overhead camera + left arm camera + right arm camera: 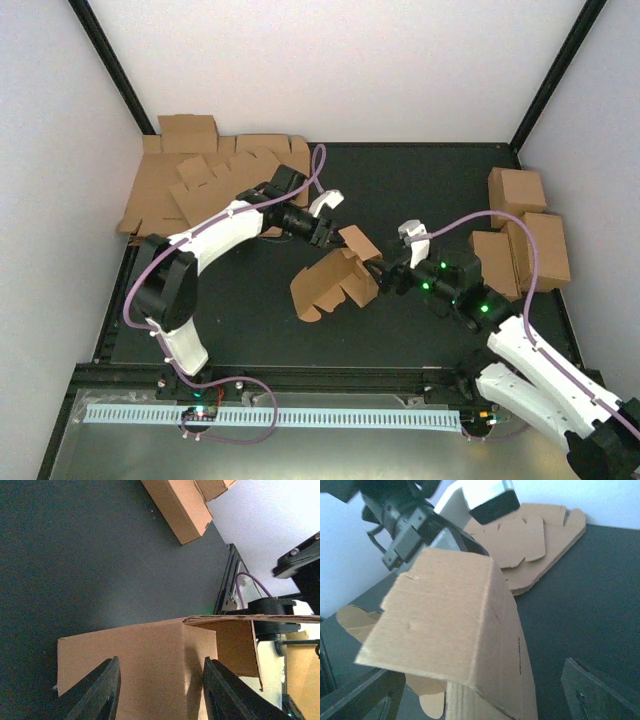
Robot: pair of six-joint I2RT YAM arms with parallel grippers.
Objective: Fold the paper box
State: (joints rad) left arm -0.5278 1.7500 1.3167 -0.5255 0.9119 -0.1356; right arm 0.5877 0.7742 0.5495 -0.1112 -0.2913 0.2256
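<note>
Brown paper box [335,278], half-folded, open-ended, flaps splayed, seemingly raised and tilted, centre.

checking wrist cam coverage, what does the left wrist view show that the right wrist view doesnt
Only the left wrist view: the folded boxes at the table's edge by the wall. Only the right wrist view: the stack of flat blanks and the left arm behind the box. Both: the paper box close up, partly folded, and the dark table.
</note>
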